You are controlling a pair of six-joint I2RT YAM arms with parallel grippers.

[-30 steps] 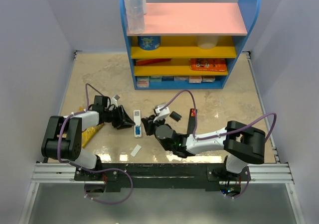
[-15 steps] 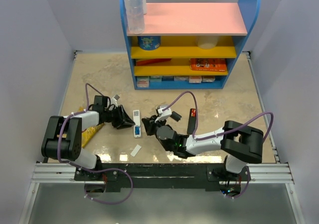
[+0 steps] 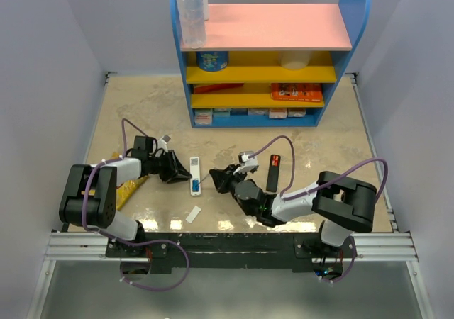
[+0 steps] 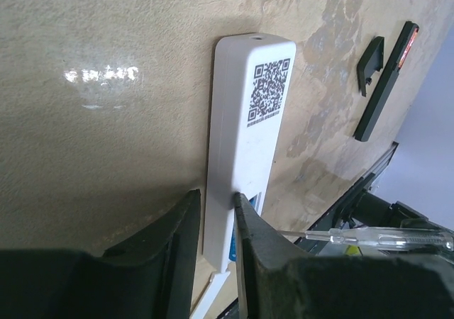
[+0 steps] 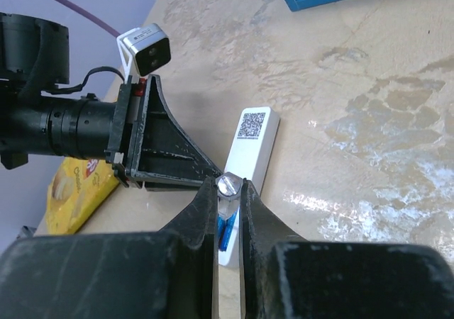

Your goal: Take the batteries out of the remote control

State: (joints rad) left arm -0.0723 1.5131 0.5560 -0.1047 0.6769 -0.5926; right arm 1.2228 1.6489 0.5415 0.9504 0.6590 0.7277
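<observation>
The white remote control [image 3: 194,174] lies face down with its QR label [image 4: 268,92] up. My left gripper [image 3: 174,168] [image 4: 216,200] is at the remote's left edge, one finger beside it and the other over its top face. Blue batteries [image 5: 225,231] [image 4: 256,203] show in its open compartment at the near end. My right gripper [image 3: 217,181] [image 5: 228,188] is shut on a thin clear stick tool [image 5: 228,185] [image 4: 369,238], whose tip points down at the blue batteries. Red cells show in the black remote.
A black remote [image 3: 273,171] [image 4: 386,85] and its loose black cover [image 4: 369,64] lie right of the white one. A small white cover [image 3: 193,213] lies near the front edge, a yellow bag [image 3: 129,188] under the left arm. The blue shelf unit [image 3: 262,57] stands at the back.
My left jaws have closed a little at the remote's left edge. The right arm's wrist has swung right while its gripper stays at the remote's near end with the stick.
</observation>
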